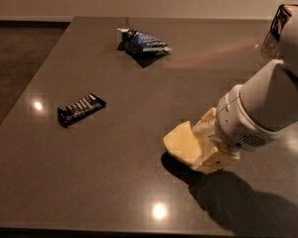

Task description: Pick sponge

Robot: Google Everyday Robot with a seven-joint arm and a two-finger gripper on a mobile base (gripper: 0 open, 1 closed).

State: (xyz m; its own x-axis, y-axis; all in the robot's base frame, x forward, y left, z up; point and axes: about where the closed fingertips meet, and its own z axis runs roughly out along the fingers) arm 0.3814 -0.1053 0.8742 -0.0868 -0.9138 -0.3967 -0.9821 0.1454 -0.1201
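The pale yellow sponge [180, 142] sits between the cream fingers [214, 160] of my gripper [198, 148] at the front right of the table. The gripper is shut on it. The sponge's left part sticks out of the fingers; its right part is hidden by them. A dark shadow lies on the table just below the sponge, so it hangs a little above the surface. My white arm [263, 103] reaches in from the right.
A black bar [81, 108] lies at the left of the dark table [114, 182]. A blue snack bag [143, 42] lies at the back centre. A dark wire object [280, 19] shows at the back right corner.
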